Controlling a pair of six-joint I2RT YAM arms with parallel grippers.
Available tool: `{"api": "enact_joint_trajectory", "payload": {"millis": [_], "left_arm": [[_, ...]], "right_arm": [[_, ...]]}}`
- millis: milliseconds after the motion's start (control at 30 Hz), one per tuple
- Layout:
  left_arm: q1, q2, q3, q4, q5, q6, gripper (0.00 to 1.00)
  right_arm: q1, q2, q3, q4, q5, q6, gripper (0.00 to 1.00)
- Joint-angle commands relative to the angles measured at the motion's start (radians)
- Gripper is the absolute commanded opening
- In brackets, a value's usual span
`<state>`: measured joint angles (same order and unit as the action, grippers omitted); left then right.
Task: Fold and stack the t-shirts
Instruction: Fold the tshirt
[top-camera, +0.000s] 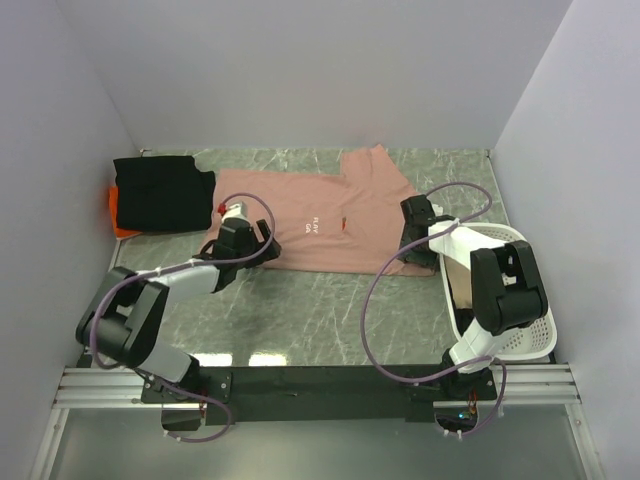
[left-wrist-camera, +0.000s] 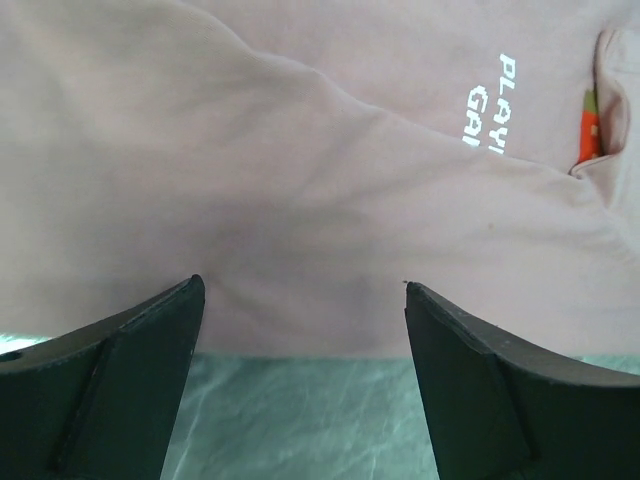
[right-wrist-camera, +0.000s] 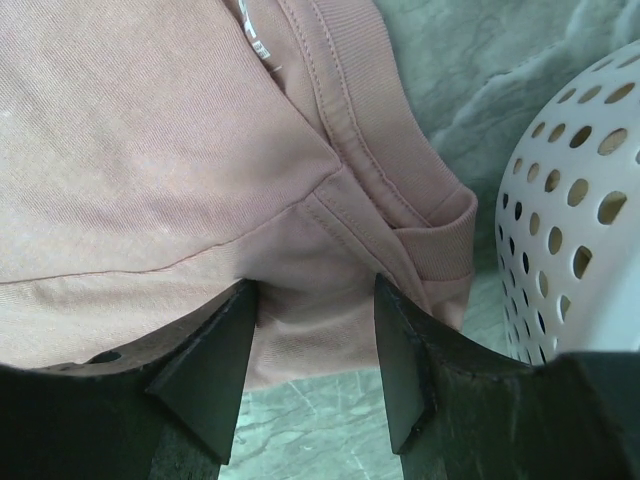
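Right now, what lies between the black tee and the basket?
The pink tee, spread on the table. The top view shows it covering most of the stretch from the black tee to the basket.

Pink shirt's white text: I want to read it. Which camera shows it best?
Left wrist: the white text is large and sharp, though partly covered by a fold. The top view shows it tiny and hard to read; the right wrist view misses it.

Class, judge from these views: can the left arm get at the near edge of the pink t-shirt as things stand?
Probably yes: the left gripper hangs open right over the pink t-shirt at its near edge, with nothing lying between them.
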<state>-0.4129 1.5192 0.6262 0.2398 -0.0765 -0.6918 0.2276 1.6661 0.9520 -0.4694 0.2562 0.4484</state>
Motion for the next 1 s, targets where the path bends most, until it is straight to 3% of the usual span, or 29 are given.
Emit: {"api": "enact_joint_trajectory", "payload": {"millis": [0,267,500,967], "left_arm": [[0.009,-0.108,-0.005,-0.040,-0.034,0.029,0.88],[0.111,-0.067,-0.028,-0.033,-0.069,0.012,0.89],[0.114,0.028,-0.005,-0.020,-0.046,-0.008,0.88],[0.114,-0.057,-0.155,-0.034,0.014,-0.078,0.88]], "right_arm": [[-0.019,0.001,0.019,-0.038,0.058,-0.022,0.57],[0.003,-0.072,0.063,-0.049,0.032,-0.034,0.57],[0.099,-0.123,0.105,-0.040,-0.040,-0.022,0.57],[0.150,0.066,0.120,0.021,-0.107,-0.022,0.57]]}}
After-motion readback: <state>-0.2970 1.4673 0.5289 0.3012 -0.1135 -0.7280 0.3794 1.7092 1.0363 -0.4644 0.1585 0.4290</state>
